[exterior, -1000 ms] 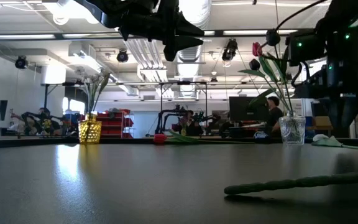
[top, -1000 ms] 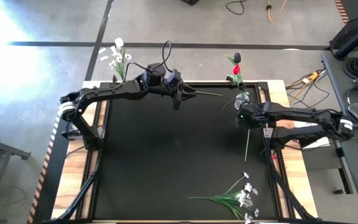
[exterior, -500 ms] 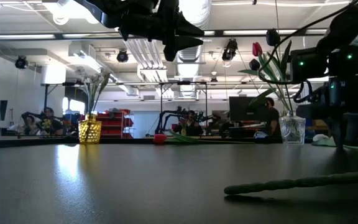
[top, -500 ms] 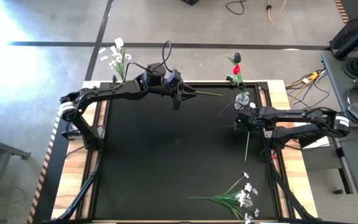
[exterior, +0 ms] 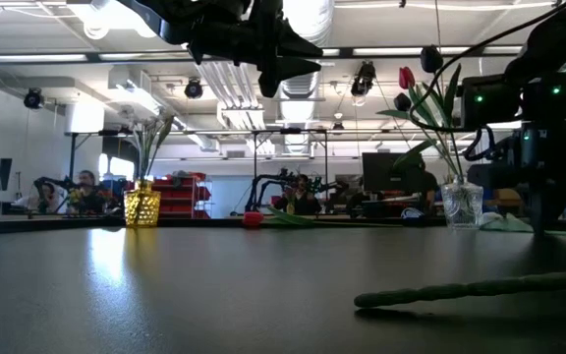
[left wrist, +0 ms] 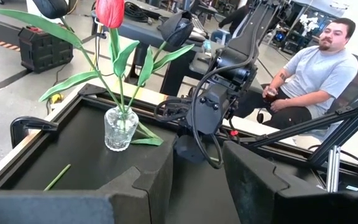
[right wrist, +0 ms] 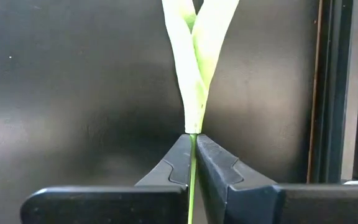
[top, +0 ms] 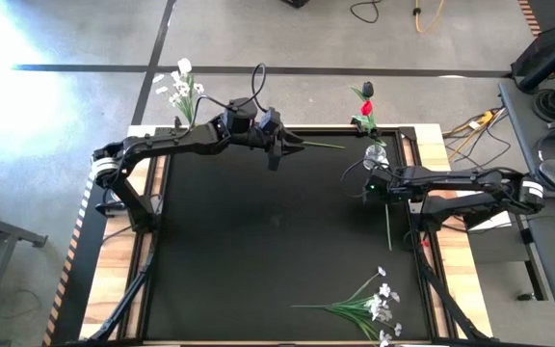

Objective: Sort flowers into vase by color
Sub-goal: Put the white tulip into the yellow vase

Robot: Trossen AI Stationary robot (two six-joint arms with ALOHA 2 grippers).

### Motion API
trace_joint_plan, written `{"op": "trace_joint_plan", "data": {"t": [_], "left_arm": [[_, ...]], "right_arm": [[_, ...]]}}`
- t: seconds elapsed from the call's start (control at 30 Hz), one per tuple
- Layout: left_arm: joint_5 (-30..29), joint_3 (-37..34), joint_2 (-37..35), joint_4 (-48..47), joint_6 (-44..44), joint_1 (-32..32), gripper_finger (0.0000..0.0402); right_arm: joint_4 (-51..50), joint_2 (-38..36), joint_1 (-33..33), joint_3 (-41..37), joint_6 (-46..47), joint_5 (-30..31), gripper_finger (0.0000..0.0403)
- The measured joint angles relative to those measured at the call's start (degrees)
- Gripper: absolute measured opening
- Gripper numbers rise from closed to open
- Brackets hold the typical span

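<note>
Right gripper [right wrist: 193,140] pinching flower stem [right wrist: 191,186] — down at table.

Matt black table top [top: 258,241] edged in pale wood. Clear ribbed glass vase [left wrist: 120,129], glossy. Amber faceted glass vase [exterior: 142,206], shiny. Smooth plastic-looking green flower stem [right wrist: 192,180] between matt black plastic jaws. Polished grey concrete floor [top: 66,106].

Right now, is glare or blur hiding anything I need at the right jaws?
Right wrist view: sharp and evenly lit, jaws shut on the green stem. Low view: the black table shows a soft sheen, and the near stem is blurred. High view: bright floor patch at upper left, clear of the right gripper.
</note>
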Motion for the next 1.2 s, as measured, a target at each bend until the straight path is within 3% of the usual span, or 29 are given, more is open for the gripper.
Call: {"op": "trace_joint_plan", "data": {"t": [0.67, 1.2], "left_arm": [[0.4, 0.0, 0.0, 0.0, -0.2, 0.0, 0.0127], [1.5, 0.0, 0.0, 0.0, -1.5, 0.0, 0.0127]], "right_arm": [[-9.5, -9.9, 0.0, 8.0, 5.3, 5.5, 0.0012], [-26.3, -10.3, 0.0, 29.3, 0.1, 17.1, 0.0012]]}}
